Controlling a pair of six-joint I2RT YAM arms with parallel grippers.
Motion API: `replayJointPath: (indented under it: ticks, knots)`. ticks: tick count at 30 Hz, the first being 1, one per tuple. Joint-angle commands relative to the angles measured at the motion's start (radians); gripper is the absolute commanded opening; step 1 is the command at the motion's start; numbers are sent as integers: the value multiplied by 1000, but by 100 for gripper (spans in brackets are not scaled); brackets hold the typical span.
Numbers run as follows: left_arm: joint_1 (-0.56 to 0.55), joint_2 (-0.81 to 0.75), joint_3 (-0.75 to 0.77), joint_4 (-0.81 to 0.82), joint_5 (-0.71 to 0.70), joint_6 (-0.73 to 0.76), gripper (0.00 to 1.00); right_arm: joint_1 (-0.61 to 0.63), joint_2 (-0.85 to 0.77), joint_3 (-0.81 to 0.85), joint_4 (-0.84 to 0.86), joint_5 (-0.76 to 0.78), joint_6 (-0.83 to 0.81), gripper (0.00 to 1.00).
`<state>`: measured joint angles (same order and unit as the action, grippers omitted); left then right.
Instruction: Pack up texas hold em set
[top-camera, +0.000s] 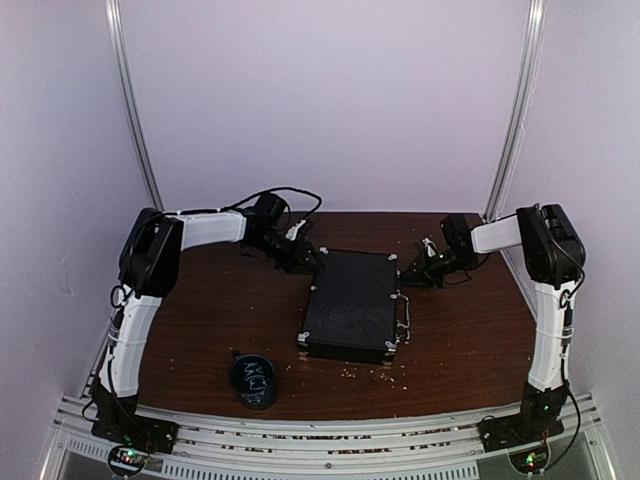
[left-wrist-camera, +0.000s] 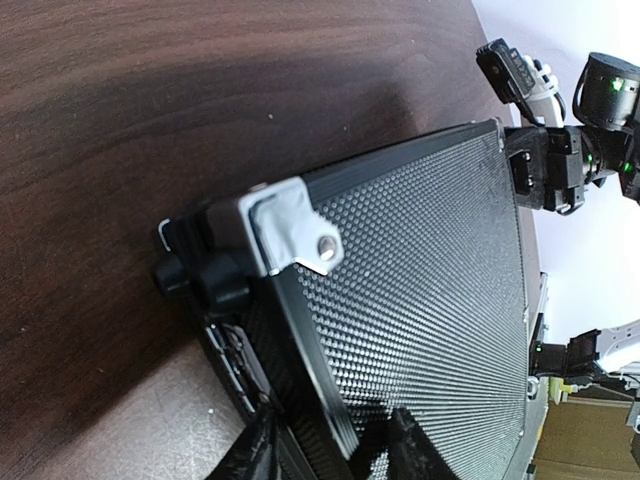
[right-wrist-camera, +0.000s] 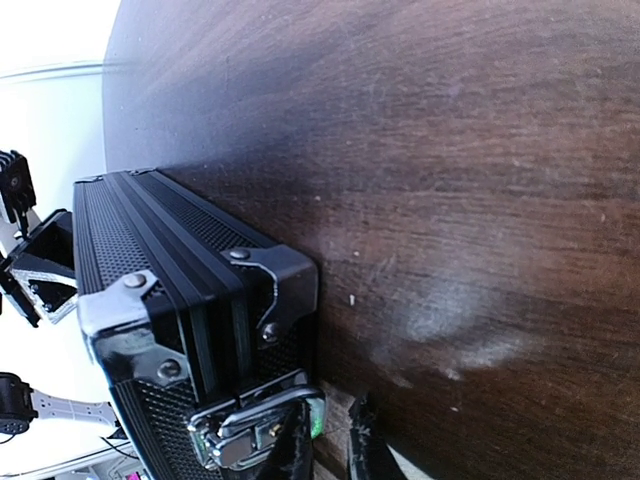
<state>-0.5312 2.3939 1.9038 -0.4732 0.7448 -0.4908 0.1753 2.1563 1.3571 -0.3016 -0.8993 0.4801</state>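
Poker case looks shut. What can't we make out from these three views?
Case contents: all views, it is shut.
Left gripper grip: left wrist view, fingertips cut off by bottom edge; top view too small.
Right gripper at the latch: right wrist view, fingertips cut off by bottom edge, contact unclear.
Cup interior: top view, dark and too small.
Specks near the case: top view, too small to identify.

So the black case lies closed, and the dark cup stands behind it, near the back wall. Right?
The black case lies closed, yes, but the dark cup stands on the near side, off its near left corner. The top view shows this.
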Motion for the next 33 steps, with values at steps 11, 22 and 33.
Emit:
replayJointPath:
  ticks: [11,22,33]
  knots:
    - [-31,39,25,1,6,30,37,92,61,7,54,44,38,5]
    - [15,-168,-130,39,-173,40,51,30,-120,-86,-7,239,4,23]
    - [-13,-371,-364,61,-181,-11,69,16,-375,-225,-135,291,-64,49]
